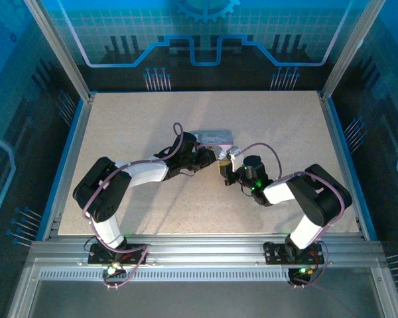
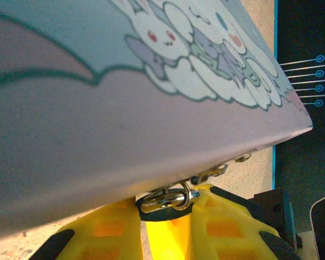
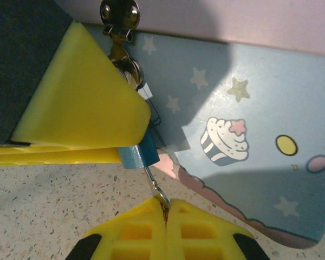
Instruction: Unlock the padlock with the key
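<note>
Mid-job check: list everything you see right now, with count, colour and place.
box: one, pale lilac and blue with cartoon prints, at the table's centre between both grippers
hasp: one, silver, on the box's edge
padlock: one, small, blue, below the hasp, clamped between yellow fingers
key: one, silver, running from the right gripper's tips up to the padlock; cannot tell if it is inserted
table: one, speckled beige, under everything
left gripper: one, yellow fingers, shut on the padlock at the box's edge
right gripper: one, yellow fingers, shut on the key
</note>
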Robot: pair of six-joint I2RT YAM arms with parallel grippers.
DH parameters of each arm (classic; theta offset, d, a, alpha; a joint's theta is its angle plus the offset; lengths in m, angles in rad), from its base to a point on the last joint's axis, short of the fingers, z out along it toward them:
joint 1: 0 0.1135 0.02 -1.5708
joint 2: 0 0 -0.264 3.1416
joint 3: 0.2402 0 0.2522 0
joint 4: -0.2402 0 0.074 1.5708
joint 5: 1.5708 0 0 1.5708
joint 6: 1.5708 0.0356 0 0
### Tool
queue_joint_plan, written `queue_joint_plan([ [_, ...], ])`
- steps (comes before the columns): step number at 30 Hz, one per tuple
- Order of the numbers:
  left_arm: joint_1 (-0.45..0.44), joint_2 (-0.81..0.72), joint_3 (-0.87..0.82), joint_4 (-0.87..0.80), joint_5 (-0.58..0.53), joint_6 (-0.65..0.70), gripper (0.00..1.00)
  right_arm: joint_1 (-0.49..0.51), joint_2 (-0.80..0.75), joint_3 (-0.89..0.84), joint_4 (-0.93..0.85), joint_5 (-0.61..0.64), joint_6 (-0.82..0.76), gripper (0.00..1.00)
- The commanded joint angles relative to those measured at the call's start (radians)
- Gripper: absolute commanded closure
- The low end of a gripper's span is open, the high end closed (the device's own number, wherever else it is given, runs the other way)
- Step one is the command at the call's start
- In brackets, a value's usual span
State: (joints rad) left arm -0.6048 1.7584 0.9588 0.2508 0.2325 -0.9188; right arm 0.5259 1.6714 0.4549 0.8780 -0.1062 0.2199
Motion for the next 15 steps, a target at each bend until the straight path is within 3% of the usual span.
queue_joint_plan([
  [1, -0.036, -0.051, 0.026, 0.015, 0.118, -0.009, 0.92, -0.025, 0.017, 0.050, 0.121, -0.021, -0.005, 1.00],
  [15, -0.038, -0.050, 0.025, 0.014, 0.120, -0.009, 0.92, -0.056, 0.046, 0.086, 0.153, -0.161, 0.039, 1.00],
])
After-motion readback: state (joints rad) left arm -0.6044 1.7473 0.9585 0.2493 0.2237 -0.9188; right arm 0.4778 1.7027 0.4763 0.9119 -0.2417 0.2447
